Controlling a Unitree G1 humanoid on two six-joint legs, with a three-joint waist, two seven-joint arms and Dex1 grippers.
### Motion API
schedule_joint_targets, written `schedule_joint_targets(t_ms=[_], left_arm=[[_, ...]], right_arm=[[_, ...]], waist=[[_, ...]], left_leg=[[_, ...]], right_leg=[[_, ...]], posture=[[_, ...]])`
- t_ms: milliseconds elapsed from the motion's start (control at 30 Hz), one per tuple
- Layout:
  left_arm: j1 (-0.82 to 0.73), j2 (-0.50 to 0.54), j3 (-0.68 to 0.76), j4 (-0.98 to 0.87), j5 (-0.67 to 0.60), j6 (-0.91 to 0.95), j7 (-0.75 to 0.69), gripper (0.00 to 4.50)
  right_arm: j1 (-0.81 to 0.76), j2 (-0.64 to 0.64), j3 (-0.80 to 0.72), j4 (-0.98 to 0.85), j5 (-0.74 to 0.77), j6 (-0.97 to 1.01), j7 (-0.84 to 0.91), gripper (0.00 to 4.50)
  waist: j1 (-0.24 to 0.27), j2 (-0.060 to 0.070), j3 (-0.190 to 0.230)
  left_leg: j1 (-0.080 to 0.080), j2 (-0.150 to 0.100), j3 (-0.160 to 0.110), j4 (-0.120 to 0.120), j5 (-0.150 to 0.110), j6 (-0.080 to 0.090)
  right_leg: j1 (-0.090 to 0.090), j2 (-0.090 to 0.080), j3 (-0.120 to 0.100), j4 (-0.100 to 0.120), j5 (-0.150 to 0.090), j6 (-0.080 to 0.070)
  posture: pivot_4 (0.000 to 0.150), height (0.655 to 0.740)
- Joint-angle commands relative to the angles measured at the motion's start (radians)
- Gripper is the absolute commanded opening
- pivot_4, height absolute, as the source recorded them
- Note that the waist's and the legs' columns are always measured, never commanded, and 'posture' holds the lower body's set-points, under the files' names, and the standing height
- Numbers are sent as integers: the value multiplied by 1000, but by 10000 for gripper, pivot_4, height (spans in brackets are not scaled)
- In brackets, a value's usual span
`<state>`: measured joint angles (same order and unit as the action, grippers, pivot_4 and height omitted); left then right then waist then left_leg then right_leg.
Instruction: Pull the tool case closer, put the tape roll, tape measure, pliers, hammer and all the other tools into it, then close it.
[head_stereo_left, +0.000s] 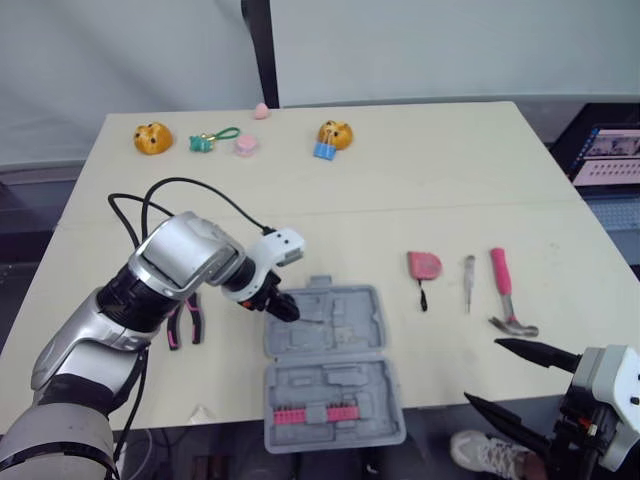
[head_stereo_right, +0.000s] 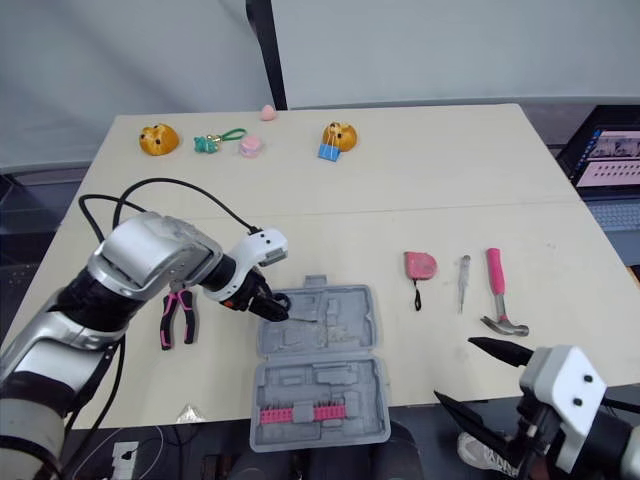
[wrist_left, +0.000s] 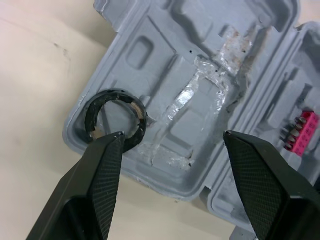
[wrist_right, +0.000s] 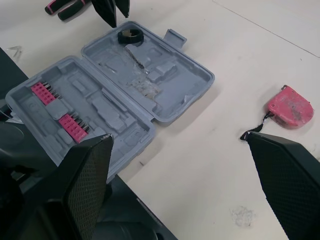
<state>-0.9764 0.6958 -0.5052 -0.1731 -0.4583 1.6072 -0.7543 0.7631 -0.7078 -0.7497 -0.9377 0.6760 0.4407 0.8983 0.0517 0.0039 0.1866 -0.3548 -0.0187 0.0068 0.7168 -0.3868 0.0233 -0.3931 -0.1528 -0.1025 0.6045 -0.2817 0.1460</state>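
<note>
Tool case (head_stereo_left: 340, 385) sits open at the near tabletop (head_stereo_left: 400, 190) edge; left of it the pliers (head_stereo_left: 185, 322) lie flat, stiff with grippy-looking handles, probably best pinched across both handles near the pivot. My left hand (wrist_left: 172, 135) hangs open over the far half's left corner, where the light, rigid tape roll (wrist_left: 141, 120) lies. Rightward, tape measure (head_stereo_left: 424, 265), screwdriver (head_stereo_left: 469, 280) and likely head-heavy hammer (head_stereo_left: 505, 290) lie loose, my right hand (head_stereo_left: 482, 370) open nearby.

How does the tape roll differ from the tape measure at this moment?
The tape roll is a black ring; the tape measure is a pink solid body with a black strap. The tape roll lies in the open tool case, by the open left gripper; the tape measure lies on the table, right of the case. Neither is gripped.
</note>
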Motion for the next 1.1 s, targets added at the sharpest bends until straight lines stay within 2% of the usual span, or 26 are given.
schedule_joint_targets(t_ms=[33, 67, 100, 267, 367, 467, 600, 833, 933, 1100], left_arm=[[2, 23, 85, -31, -17, -16, 7, 21129], [16, 36, 102, -30, -29, -28, -4, 15578], [36, 53, 120, -32, -33, -62, -16, 12332], [141, 82, 250, 14, -63, -200, -64, 12332], [405, 73, 471, -26, -113, -531, -180, 12332], [516, 61, 583, 17, -193, -583, -264, 20701], [604, 11, 637, 43, -142, -797, -244, 40003], [665, 11, 591, 169, -23, -1097, -326, 40003], [670, 8, 582, 222, 16, -1182, -337, 32026], [683, -5, 560, 284, 67, -1287, -343, 32026]], right_arm=[[3, 9, -6, -16, 0, -21, 5, 45000], [2, 9, -5, -15, -2, -23, 6, 45000], [1, 8, -6, -12, -3, -24, 7, 45000], [-1, 8, -6, -6, -8, -30, 9, 45000], [-10, 7, -3, 6, -14, -35, 11, 45000], [-24, 4, 5, 19, -20, -43, 11, 45000], [-46, -2, 21, 31, -28, -44, 7, 45000], [-75, 0, 37, 45, -45, -44, 7, 45000], [-75, 4, 36, 41, -46, -42, 4, 45000], [-78, 3, 30, 40, -45, -37, 1, 45000]], waist=[[0, 0, 0], [-1, 0, 0], [-2, 0, 0], [-4, 0, 0], [-8, 2, -1], [-15, 1, -1], [2, 1, -1], [-4, 2, -1], [-2, 2, -1], [-3, 2, -1]], left_leg=[[0, 0, 0, 0, 0, 0], [0, 0, 0, 0, 0, 0], [0, 0, 0, 0, 0, 0], [1, 1, 0, -1, -1, -1], [1, 2, 1, -1, -1, -2], [1, 7, 1, -1, -2, -3], [2, 7, 1, 0, -2, -3], [2, 3, 2, -1, -2, -2], [2, 3, 3, -1, -2, -2], [2, 3, 3, -1, -2, -2]], right_leg=[[0, 0, 0, 0, 0, 0], [0, 0, 0, 0, 0, 0], [0, 0, 0, 0, 0, 0], [0, 1, 0, 0, 0, 0], [0, 1, 1, -1, 0, 0], [0, 2, 0, -2, -1, -1], [2, 1, 0, -2, -1, -1], [0, 2, 0, -2, 0, -1], [1, 2, 0, -2, 0, -1], [1, 2, 0, -2, 0, -1]], posture=[[1500, 7155], [1500, 7155], [1500, 7155], [1500, 7155], [1500, 7155], [1500, 7155], [1500, 7155], [1500, 7155], [1500, 7155], [1500, 7155]])
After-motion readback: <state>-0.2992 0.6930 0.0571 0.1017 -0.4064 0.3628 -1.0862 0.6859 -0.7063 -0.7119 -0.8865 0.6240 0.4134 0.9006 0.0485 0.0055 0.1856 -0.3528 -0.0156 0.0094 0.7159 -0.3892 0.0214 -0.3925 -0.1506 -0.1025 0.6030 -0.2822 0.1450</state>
